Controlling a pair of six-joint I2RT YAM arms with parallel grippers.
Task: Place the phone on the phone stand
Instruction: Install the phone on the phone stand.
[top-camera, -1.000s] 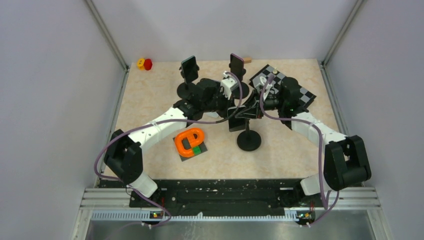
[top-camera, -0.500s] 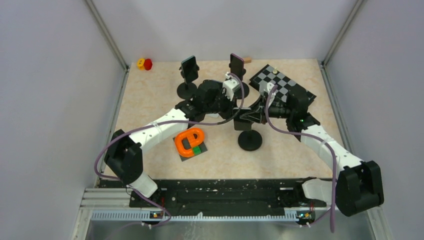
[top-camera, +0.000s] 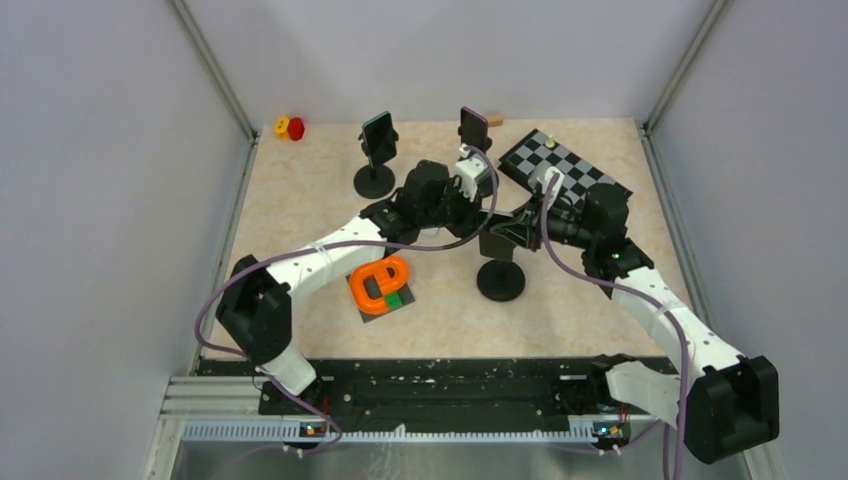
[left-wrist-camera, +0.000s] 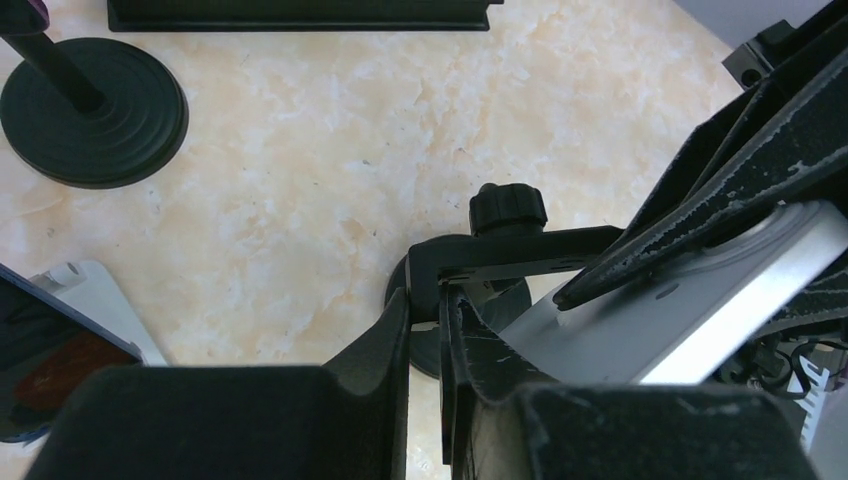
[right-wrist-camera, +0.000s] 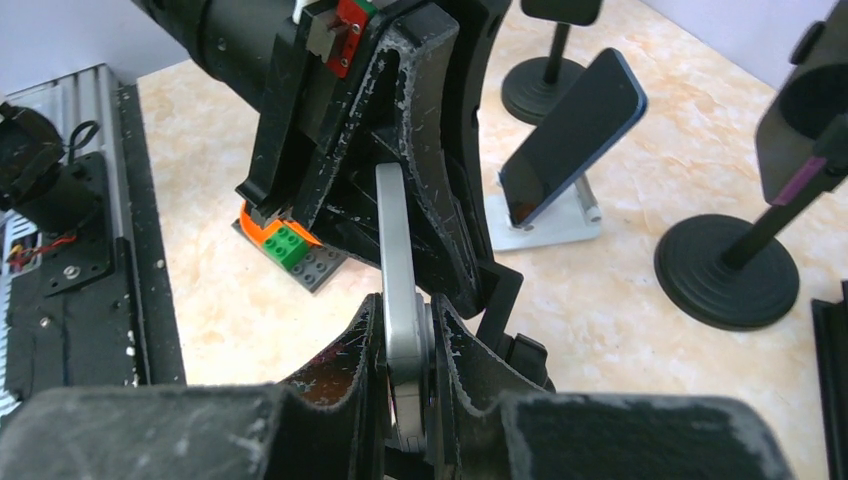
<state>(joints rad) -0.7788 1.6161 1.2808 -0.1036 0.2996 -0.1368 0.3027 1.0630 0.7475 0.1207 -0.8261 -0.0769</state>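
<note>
My right gripper (right-wrist-camera: 408, 312) is shut on the edge of the silver phone (right-wrist-camera: 400, 250), holding it upright just above the phone stand (top-camera: 499, 282). The same phone (left-wrist-camera: 690, 320) shows in the left wrist view, tilted against the stand's black clamp bracket (left-wrist-camera: 520, 255) under its knob. My left gripper (left-wrist-camera: 428, 300) is shut on the left end of that bracket. From above, both grippers meet over the stand's round base, the left gripper (top-camera: 486, 220) coming from the left and the right gripper (top-camera: 512, 228) from the right.
Two other stands carrying phones (top-camera: 378, 140) (top-camera: 473, 128) rise at the back. A chessboard (top-camera: 565, 175) lies back right. An orange piece on a Lego plate (top-camera: 380, 285) sits front left. A blue phone on a white stand (right-wrist-camera: 570, 140) is nearby.
The right arm has swung its elbow out to the right and carried the phone right, over the stand. The left arm followed slightly right. Both grippers stayed shut.
</note>
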